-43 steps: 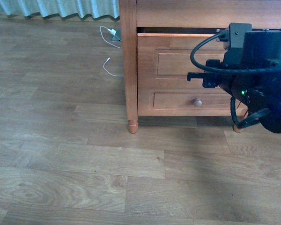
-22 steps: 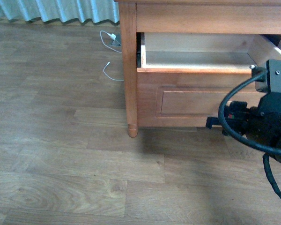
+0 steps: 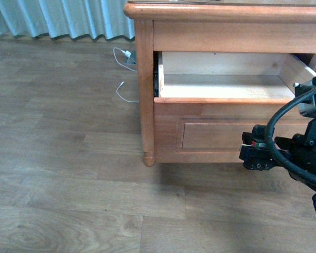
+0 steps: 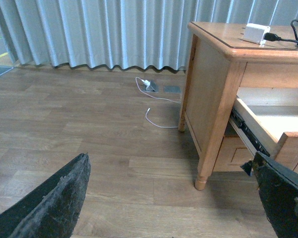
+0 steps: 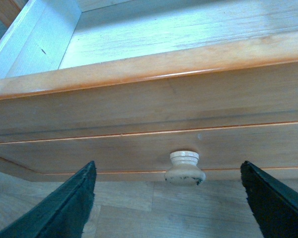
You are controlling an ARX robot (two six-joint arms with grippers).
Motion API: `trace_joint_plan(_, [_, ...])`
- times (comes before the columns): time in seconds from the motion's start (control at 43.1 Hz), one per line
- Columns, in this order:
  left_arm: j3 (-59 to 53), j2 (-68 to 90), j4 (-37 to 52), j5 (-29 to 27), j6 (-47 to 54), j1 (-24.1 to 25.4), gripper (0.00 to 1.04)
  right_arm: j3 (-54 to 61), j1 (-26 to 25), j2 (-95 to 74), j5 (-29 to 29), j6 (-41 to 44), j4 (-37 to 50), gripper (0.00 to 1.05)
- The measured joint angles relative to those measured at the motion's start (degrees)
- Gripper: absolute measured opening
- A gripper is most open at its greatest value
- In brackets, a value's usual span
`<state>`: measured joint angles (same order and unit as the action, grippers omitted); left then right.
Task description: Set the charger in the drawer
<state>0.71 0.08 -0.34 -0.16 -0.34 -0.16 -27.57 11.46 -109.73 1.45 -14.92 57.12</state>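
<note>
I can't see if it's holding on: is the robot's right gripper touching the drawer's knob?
Apart. The right wrist view shows the knob sitting free between the wide-open fingers of the right gripper, with bare drawer front showing on both sides of it.

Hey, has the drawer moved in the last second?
Yes. The drawer has slid out toward the camera from the cabinet frame. Its pale inside now shows a bit more than just before.
</note>
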Motion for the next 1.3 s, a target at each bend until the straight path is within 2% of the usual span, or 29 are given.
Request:
trace_joint_plan(0.093, [0.00, 0.00, 0.02, 0.00, 0.00, 0.00, 0.99, 0.63, -1.05, 5.22, 1.44, 0.07, -5.66, 0.99])
trace_joint_plan(0.255, [0.00, 0.00, 0.02, 0.00, -0.02, 0.00, 0.99, 0.74, -3.80, 17.64, 4.11, 0.37, -16.17, 0.97])
trace_joint_plan(0.579, [0.00, 0.00, 0.00, 0.00, -0.02, 0.00, 0.99, 0.92, -6.12, 29.44, 3.82, 1.79, -22.73, 0.97])
trace_joint_plan(0.742, [0.00, 0.00, 0.02, 0.00, -0.02, 0.00, 0.99, 2.58, -6.62, 39.45, 5.44, 2.12, -29.03, 0.97])
trace_joint_plan(1.02, [0.00, 0.00, 0.02, 0.00, -0.02, 0.00, 0.99, 6.01, -8.66, 59.45, 10.78, 3.13, -43.80, 0.97])
trace_joint_plan(1.159, [0.00, 0.00, 0.02, 0.00, 0.00, 0.00, 0.99, 9.14, -11.74, 74.01, 13.51, 3.08, -54.18, 0.97])
trace_joint_plan(1.298, [0.00, 0.00, 0.02, 0.00, -0.02, 0.00, 0.99, 9.64, -12.46, 75.97, 13.51, 3.06, -54.80, 0.97])
